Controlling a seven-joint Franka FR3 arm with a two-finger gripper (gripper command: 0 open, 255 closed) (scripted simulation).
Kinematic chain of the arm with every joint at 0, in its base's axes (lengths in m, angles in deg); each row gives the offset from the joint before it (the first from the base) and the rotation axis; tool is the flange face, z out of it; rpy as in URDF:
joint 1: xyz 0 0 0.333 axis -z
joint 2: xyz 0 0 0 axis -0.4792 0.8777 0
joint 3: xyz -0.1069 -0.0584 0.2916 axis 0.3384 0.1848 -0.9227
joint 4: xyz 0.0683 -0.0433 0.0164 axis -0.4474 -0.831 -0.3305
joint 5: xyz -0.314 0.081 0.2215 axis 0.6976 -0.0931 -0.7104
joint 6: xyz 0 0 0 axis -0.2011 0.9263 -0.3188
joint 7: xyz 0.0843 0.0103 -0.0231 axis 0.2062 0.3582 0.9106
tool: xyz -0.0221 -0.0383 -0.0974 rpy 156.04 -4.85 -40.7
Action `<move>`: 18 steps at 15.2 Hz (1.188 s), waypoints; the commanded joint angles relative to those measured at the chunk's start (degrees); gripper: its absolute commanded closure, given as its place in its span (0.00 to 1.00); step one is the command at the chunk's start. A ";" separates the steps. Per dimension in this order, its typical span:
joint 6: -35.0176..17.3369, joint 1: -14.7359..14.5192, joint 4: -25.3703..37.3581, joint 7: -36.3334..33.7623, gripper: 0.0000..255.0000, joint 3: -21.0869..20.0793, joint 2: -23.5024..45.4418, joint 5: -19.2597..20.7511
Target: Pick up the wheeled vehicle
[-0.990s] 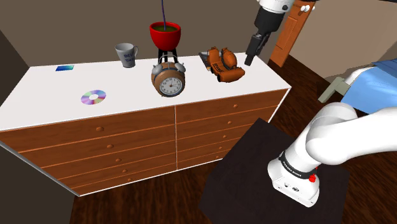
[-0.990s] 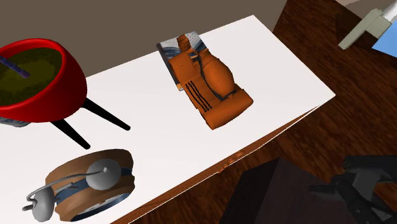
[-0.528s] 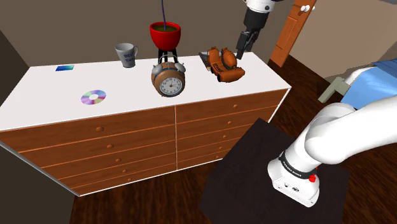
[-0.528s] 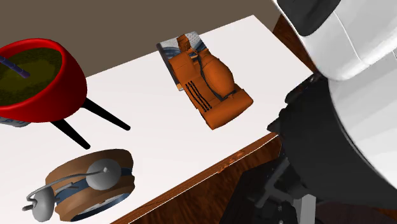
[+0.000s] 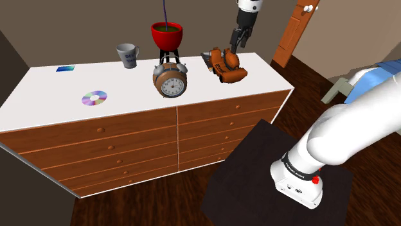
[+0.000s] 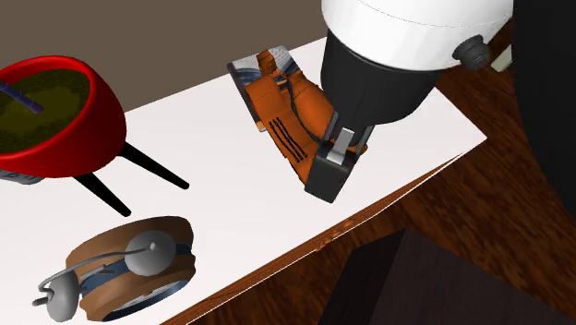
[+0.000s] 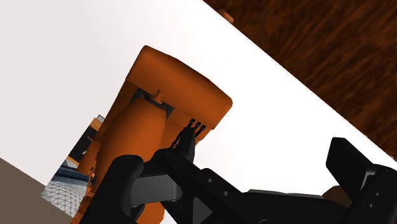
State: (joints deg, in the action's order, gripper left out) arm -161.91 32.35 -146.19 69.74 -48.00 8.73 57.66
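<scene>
Wrist view: my gripper (image 7: 232, 159) hangs spread wide above the orange vehicle (image 7: 159, 118), which lies on the white dresser (image 5: 128, 90) top near one end. I judge this the approach. Next I should centre both fingers across the vehicle's body, descend, then close.

A bedroom in a home: a wooden chest of drawers (image 5: 128, 138) carries a twin-bell alarm clock (image 5: 170, 80), with a blue-covered bed (image 5: 376, 77), a wooden door (image 5: 292, 35) and dark plank floor (image 5: 128, 205).
</scene>
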 commanded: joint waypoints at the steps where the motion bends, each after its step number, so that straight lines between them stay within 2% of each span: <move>1: -0.89 0.41 3.75 1.42 0.00 1.20 5.07 -0.73; 9: 0.21 3.63 21.09 7.09 0.00 4.59 23.46 -5.14; 17: 6.63 9.69 45.61 10.87 0.00 5.37 43.81 -10.27; 18: 5.85 9.65 44.80 10.88 0.00 5.32 43.79 -10.26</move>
State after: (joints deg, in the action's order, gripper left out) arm -156.27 41.61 -102.91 80.48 -42.62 51.13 47.72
